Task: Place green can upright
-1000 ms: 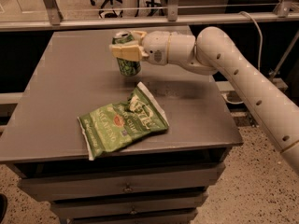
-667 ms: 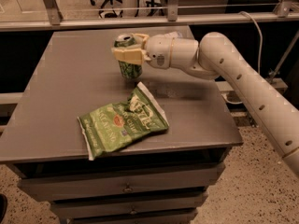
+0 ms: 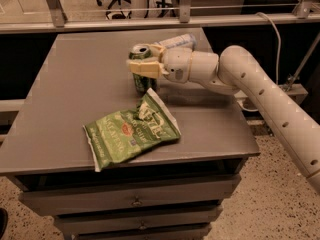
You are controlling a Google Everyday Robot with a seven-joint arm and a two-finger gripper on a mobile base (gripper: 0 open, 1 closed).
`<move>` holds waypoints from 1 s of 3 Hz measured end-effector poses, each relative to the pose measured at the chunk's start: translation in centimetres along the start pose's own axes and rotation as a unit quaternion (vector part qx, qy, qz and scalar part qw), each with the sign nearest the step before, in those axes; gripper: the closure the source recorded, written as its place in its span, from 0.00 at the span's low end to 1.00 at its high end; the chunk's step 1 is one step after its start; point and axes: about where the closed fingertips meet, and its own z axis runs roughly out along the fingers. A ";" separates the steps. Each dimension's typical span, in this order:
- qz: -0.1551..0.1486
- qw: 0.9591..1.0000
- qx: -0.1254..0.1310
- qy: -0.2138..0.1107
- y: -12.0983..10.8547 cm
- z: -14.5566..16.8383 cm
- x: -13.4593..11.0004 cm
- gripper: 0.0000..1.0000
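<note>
— So, where is the green can [image 3: 144,84]?
— Far middle of the tabletop [image 3: 65,84], long axis vertical, pull-tab end up, just beyond the green chip bag [image 3: 131,130].
— And the hand [image 3: 141,68]?
— It reaches in from the right, opening round the can's upper part.
— Is the can set down?
— Can't tell; the bag's corner and shadow hide its base. A clear bottle [image 3: 177,40] lies half hidden behind the hand.

1 can [image 3: 143,84], 1 bag [image 3: 131,131], 1 bottle [image 3: 177,40], 1 tool [image 3: 141,67] at can.
</note>
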 end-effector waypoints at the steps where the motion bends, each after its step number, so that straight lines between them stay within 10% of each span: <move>1: 0.002 1.000 -0.001 0.000 0.1 -0.2 0.3 0.33; 3: -0.001 0.999 0.000 0.034 0.1 -2.6 1.0 0.00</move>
